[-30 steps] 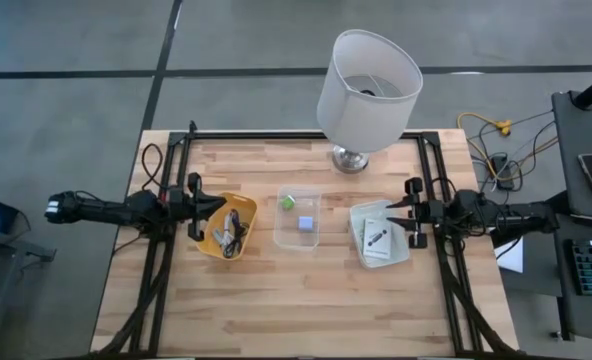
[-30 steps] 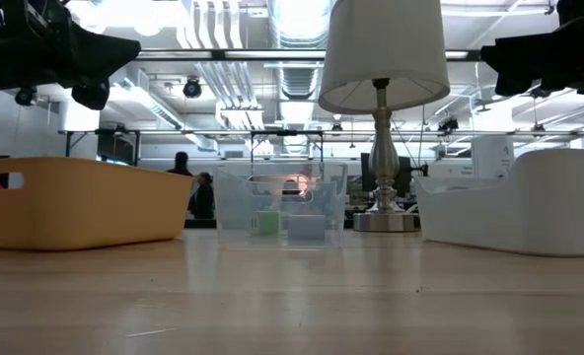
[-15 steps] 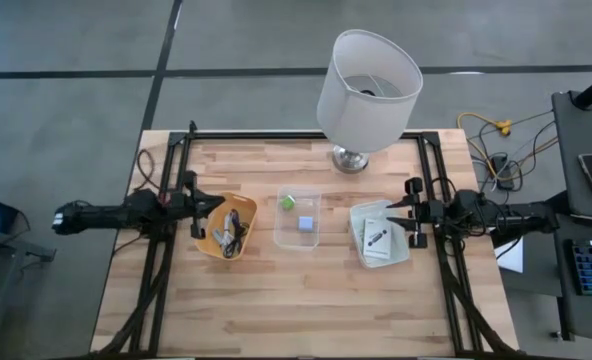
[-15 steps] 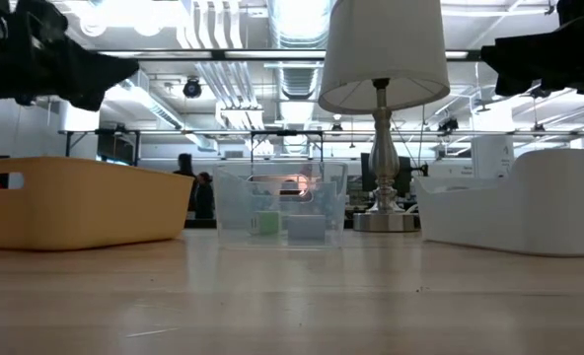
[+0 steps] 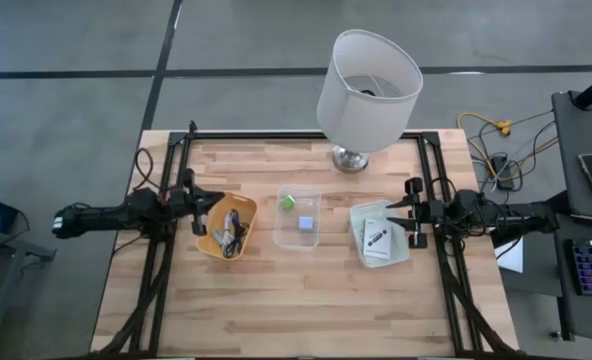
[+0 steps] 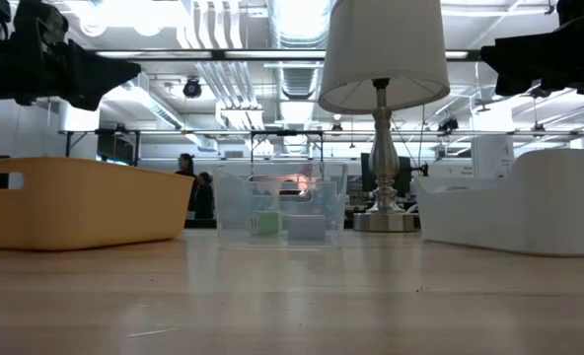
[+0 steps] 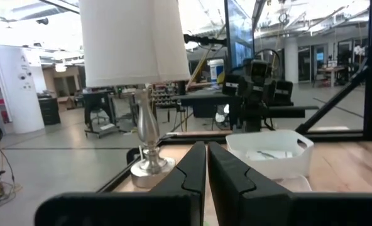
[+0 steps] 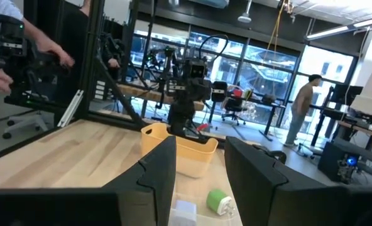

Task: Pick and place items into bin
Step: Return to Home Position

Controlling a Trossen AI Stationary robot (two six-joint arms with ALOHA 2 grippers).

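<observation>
A yellow bin (image 5: 244, 212) holds coiled cables (image 5: 231, 238). A clear bin (image 5: 299, 238) holds a green cube (image 5: 288, 202) and a grey-blue cube (image 5: 306, 224). A white bin (image 5: 401, 250) holds flat white packets (image 5: 376, 240). My left gripper (image 5: 208, 210) hovers over the yellow bin's left rim, shut and empty; its fingers meet in the left wrist view (image 7: 206, 164). My right gripper (image 5: 396, 213) hovers at the white bin's right rim, open and empty; it also shows in the right wrist view (image 8: 198, 169).
A big white lamp (image 5: 368, 80) stands on its metal foot (image 5: 349, 158) at the table's far edge, behind the clear bin. Bare wood lies along the near half of the table (image 5: 296, 310). People show in the room beyond the table.
My left arm has turned a little, and its gripper's tip has dipped slightly above the yellow bin. The bins and their contents have stayed where they were.
</observation>
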